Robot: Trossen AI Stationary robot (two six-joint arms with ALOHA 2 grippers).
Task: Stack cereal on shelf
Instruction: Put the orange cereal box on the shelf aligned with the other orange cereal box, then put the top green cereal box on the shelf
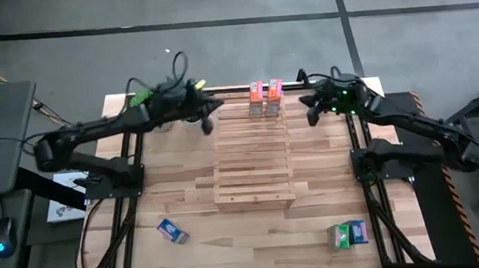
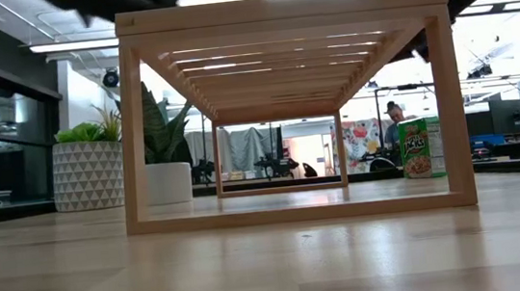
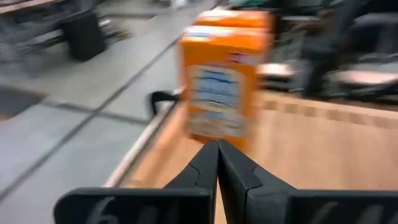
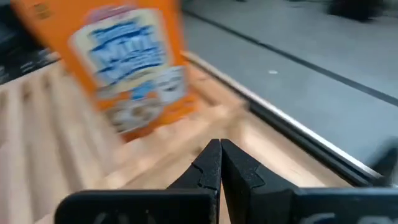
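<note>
two orange cereal boxes (image 1: 265,98) are standing upright at the far end of the shelf (image 1: 253,163). left tool (image 1: 207,119) and right tool (image 1: 310,111) are flanking them, both closed and empty. blue box (image 1: 172,233) and green box (image 1: 348,234) are lying on the near tabletop (image 1: 256,235). boxes are judged light, stiff, crushable; broad faces are best pinched.

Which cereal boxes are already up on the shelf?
Only the two orange boxes, side by side at the shelf's far end. The blue box and the green and blue pair sit on the tabletop.
</note>
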